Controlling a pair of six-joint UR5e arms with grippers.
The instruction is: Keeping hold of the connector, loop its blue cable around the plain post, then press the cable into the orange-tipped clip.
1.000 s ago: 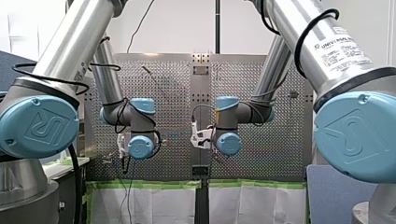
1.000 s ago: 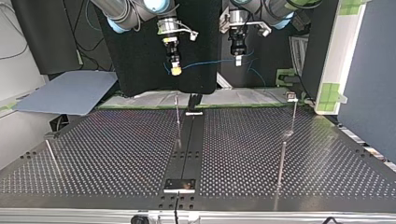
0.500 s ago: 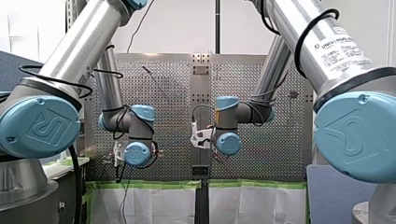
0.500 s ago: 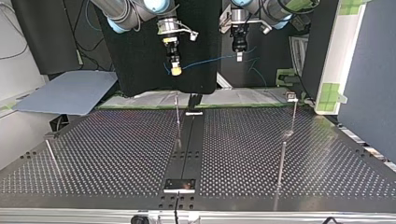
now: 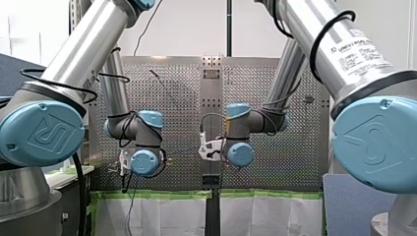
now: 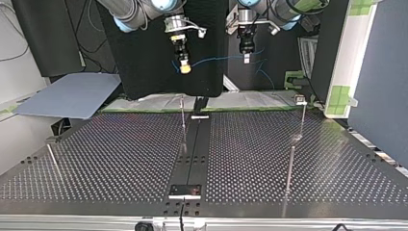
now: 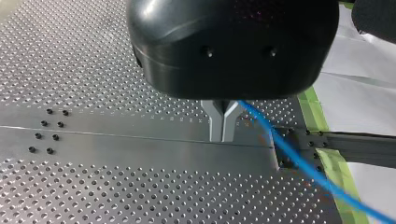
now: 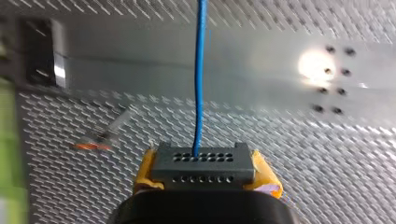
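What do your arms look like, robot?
My left arm and my right arm are silver tubes with round light-blue joint caps bearing a logo, and black cables loop around them. My right arm carries printed lettering. My left jaws are grey metal under a black housing; my right jaws have yellow pads.

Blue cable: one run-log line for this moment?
right gripper: shut on connector | left gripper: shut on blue cable | cable: strung between grippers, above perforated table | post loop: not yet done
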